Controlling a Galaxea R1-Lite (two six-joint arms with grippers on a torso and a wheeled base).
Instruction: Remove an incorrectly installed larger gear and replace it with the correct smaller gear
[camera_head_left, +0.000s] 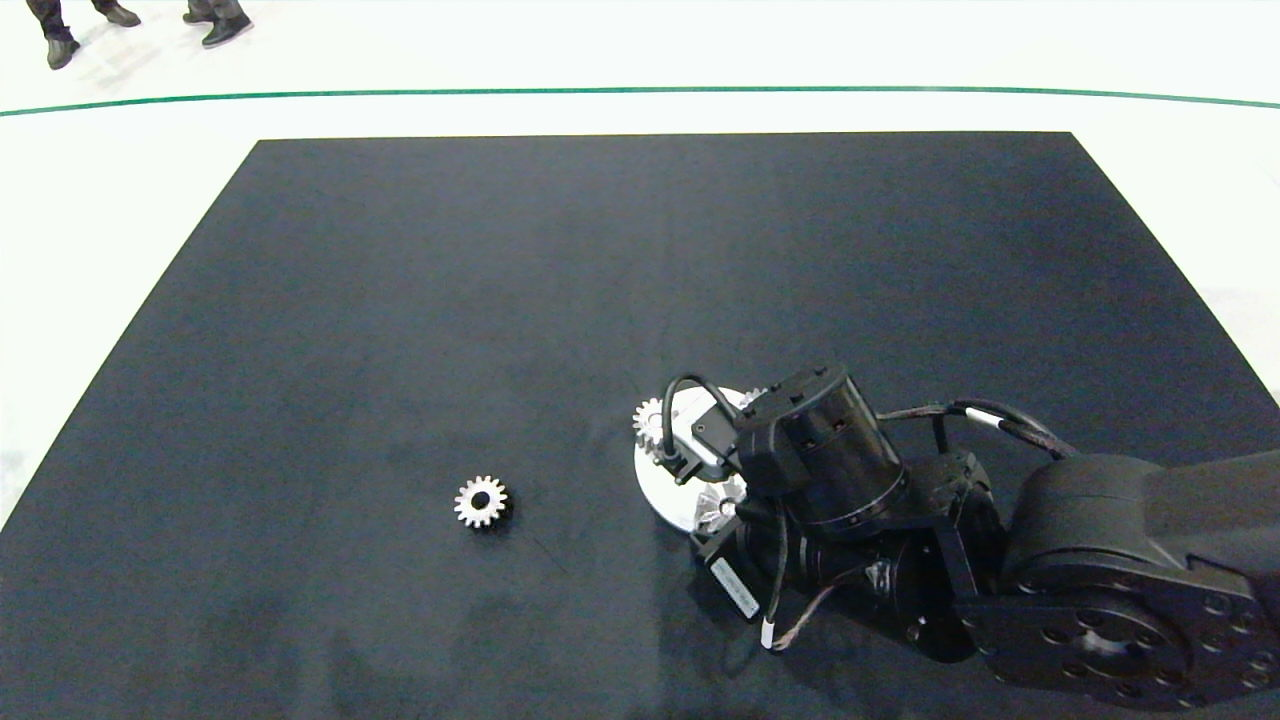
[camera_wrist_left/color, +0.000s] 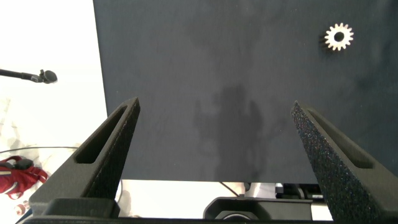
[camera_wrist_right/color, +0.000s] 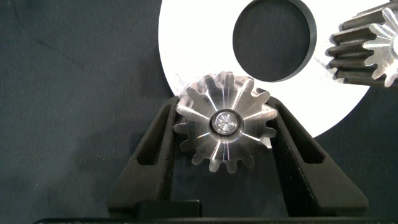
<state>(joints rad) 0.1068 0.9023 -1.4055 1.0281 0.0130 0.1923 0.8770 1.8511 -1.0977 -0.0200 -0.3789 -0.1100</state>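
Observation:
The larger gear, silver with long flared teeth, sits on a pin at the edge of a round white plate. My right gripper is shut on it, one finger against each side. In the head view the gear peeks out from under the right wrist. The smaller gear lies alone on the black mat, left of the plate. It also shows in the left wrist view. My left gripper hangs open over bare mat, outside the head view.
Another small gear stands on the plate's far left rim, beside a round hole in the plate. The black mat covers the table top. A person's shoes show beyond the table at the top left.

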